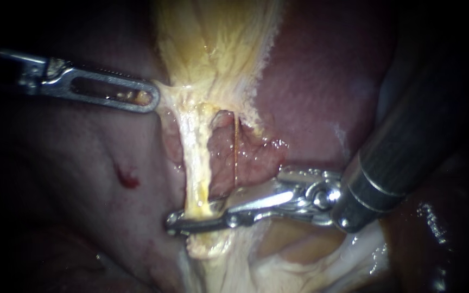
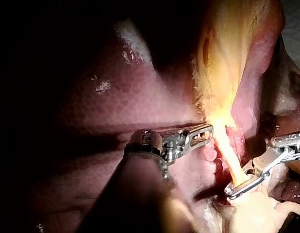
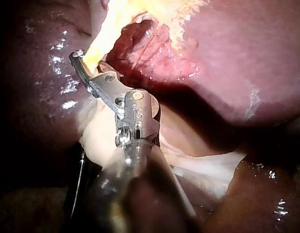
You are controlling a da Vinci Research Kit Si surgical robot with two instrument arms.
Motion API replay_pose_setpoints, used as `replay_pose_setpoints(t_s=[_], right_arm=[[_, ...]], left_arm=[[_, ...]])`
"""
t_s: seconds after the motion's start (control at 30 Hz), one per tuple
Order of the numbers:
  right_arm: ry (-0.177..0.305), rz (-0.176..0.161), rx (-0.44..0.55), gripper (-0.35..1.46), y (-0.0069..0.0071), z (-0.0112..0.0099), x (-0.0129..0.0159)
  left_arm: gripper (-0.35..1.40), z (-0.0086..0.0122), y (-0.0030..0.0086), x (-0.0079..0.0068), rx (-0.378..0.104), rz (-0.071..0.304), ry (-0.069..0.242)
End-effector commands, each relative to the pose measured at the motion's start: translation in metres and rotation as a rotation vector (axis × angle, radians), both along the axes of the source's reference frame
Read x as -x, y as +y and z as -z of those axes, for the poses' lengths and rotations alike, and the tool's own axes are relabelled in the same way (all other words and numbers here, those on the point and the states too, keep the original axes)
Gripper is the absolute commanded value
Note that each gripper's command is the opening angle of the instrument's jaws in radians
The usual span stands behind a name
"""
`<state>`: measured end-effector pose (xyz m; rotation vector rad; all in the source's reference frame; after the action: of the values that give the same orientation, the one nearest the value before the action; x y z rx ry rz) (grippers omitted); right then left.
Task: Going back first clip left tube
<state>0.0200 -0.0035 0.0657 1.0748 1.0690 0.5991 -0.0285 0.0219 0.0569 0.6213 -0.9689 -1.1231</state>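
While right instrument (image 1: pixel 176 224), 6 o'clock, clamps left tube (image 1: pixel 196 157) and left instrument (image 1: pixel 149 99) grips gallbladder (image 1: pixel 213 49), retreat risks tearing tube.

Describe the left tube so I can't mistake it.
From the yellow tissue fan at top centre, follow it down where it narrows. The left tube is the thick pale cord the right instrument crosses; its right neighbour is a thin brown thread.

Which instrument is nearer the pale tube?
Right. The right instrument lies across the pale tube at its lower end; the left instrument holds pale tissue beside the tube's upper end.
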Motion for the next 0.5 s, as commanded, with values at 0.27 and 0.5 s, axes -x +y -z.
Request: replay_pose_setpoints(t_s=[0.27,0.5], right_arm=[[0.071,0.014,0.038,0.03,0.0,-0.001,-0.0002],[0.11,-0.007,0.112,0.49,-0.0002,-0.0021,-0.0019]], left_arm=[[-0.35,0.0,0.0,0.0,0.0,0.0,0.0],[-0.35,0.0,0.0,0.0,0.0,0.0,0.0]])
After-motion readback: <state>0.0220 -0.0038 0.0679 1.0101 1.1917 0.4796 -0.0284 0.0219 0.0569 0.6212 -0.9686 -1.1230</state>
